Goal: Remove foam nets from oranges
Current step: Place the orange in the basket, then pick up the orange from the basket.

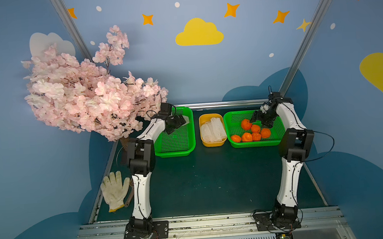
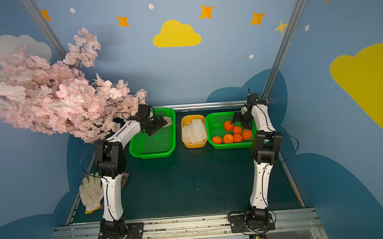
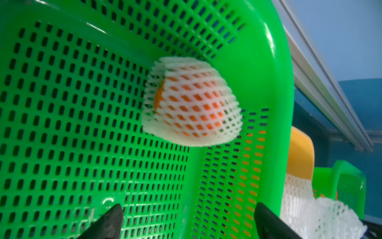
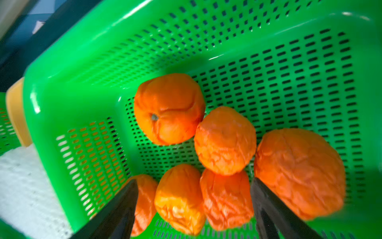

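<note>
One orange still wrapped in a white foam net [image 3: 192, 101] lies in the far corner of the left green basket [image 1: 176, 144]; it shows in a top view as a netted orange [image 2: 168, 120]. My left gripper [image 3: 188, 207] hovers open just short of it, over the basket, holding nothing; in a top view the left gripper [image 1: 177, 123] partly hides it. Several bare oranges [image 4: 169, 107] lie in the right green basket [image 1: 254, 145]. My right gripper [image 4: 193, 181] is open above them with nothing gripped, and shows in a top view as the right gripper [image 1: 261, 122]. Empty foam nets [image 1: 212, 130] fill the yellow tub [image 1: 213, 144].
A pink blossom tree [image 1: 87, 97] overhangs the table's back left, close to the left arm. A white knitted glove [image 1: 114, 191] lies at the front left edge. A metal rail [image 1: 219, 104] runs behind the baskets.
</note>
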Tool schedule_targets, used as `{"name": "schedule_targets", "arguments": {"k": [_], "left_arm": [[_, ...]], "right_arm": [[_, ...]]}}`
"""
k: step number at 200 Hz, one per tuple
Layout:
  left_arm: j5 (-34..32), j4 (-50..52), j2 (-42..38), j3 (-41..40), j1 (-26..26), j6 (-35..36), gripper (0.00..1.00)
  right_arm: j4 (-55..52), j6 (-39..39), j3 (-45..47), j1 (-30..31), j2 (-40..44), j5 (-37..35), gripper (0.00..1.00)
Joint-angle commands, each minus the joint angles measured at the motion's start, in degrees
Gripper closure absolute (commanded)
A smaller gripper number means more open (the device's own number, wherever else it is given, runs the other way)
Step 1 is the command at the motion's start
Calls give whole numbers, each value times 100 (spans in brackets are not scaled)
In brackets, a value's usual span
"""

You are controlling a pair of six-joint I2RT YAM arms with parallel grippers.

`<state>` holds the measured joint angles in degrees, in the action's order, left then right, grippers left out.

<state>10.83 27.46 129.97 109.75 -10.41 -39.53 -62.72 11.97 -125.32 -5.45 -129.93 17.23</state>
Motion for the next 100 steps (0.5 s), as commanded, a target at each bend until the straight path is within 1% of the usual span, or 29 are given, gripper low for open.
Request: {"name": "schedule_targets", "arguments": {"k": [1, 16, 38, 56, 81, 100], "left_arm": [[73, -476, 252, 153, 57, -666, 1], [142, -714, 430, 237, 67, -1003, 2], [64, -925, 623, 361, 72, -1327, 1], [55, -1151, 784, 475, 68, -1453, 1], [-63, -1020, 1039, 734, 78, -1571, 2], [-172, -1175, 1091, 661, 92, -1702, 2]], "right_arm": [[88, -88, 274, 82, 819, 277, 16], [84, -81, 509, 182, 1161, 328, 16], [43, -116, 772, 377, 1622, 418, 16], [-63, -186, 972, 589, 1949, 531, 16], [-138, -169, 1377, 894, 2462, 544, 16], [-48, -111, 1758, 1090, 2923, 583, 16]]}}
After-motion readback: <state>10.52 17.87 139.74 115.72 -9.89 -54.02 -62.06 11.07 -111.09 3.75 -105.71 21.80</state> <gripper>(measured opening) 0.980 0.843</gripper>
